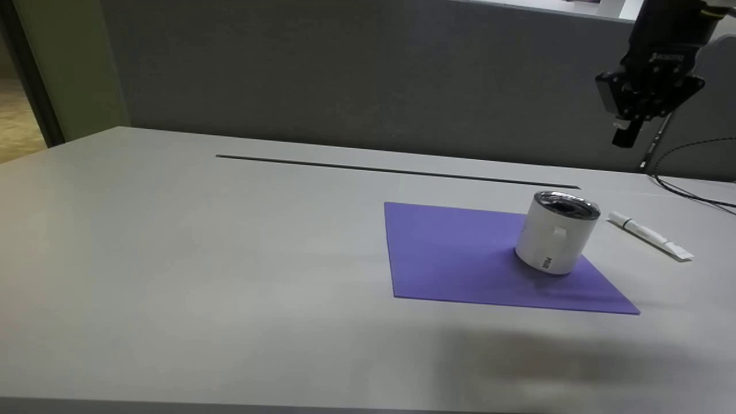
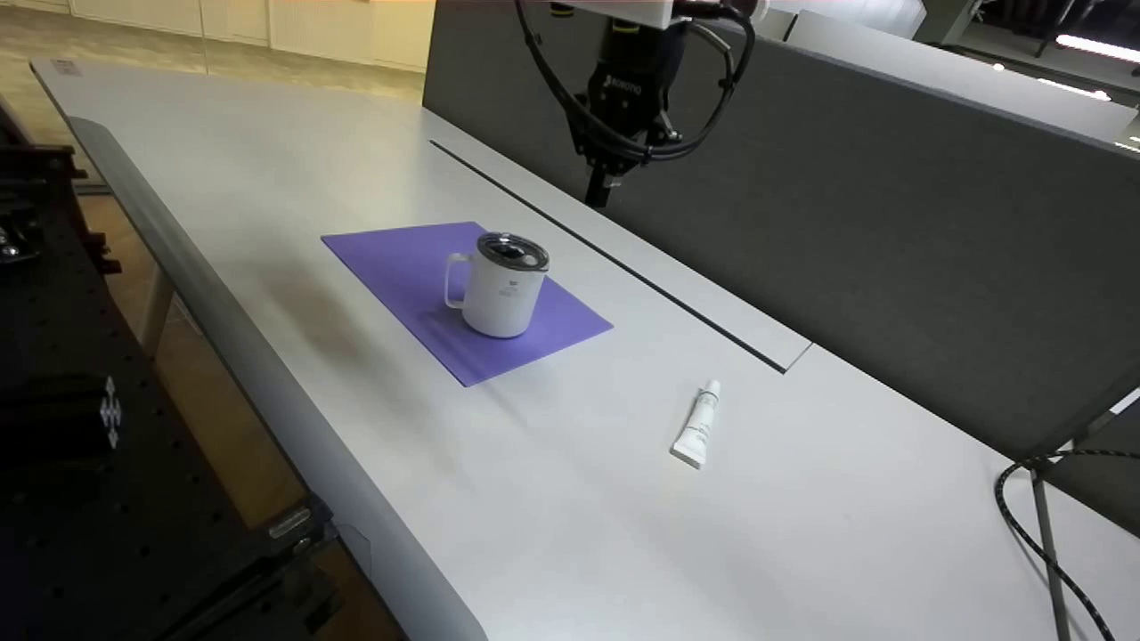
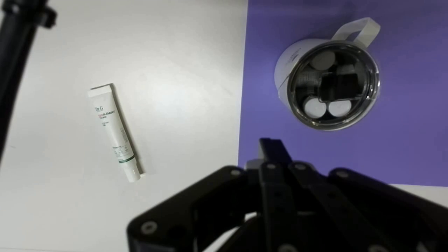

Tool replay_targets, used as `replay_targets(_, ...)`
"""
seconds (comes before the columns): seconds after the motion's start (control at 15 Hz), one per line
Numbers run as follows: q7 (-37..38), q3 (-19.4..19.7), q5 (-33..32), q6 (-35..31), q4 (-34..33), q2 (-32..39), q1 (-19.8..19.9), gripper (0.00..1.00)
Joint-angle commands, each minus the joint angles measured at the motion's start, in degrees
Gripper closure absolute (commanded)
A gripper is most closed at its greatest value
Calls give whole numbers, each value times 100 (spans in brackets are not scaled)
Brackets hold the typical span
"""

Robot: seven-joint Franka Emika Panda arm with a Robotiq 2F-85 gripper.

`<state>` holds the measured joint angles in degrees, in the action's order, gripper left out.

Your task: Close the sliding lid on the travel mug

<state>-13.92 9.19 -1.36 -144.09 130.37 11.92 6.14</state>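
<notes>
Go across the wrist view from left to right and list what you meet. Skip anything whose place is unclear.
Black cable → white tube → travel mug. Left out: the purple mat and the fingers, which overlap the mug's stretch of the picture.

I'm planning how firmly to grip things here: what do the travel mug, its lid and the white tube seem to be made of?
Travel mug: probably coated metal, though ceramic is possible; an even, matte-looking white surface with printed marks.
Sliding lid: likely smoky plastic, glossy, given its bright highlights.
White squeeze tube: probably soft plastic or laminate, low sheen; one end is pressed flat.
</notes>
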Motion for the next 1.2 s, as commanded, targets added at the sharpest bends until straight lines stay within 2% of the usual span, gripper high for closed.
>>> replay_targets(0.0, 35, -111, -43, 17, -6, -9, 110, 100)
replay_targets(0.8, 482, -404, -202, -231, -125, 900, -123, 100)
replay_targets(1.13, 566, -441, -229, -255, -120, 1066, -204, 100)
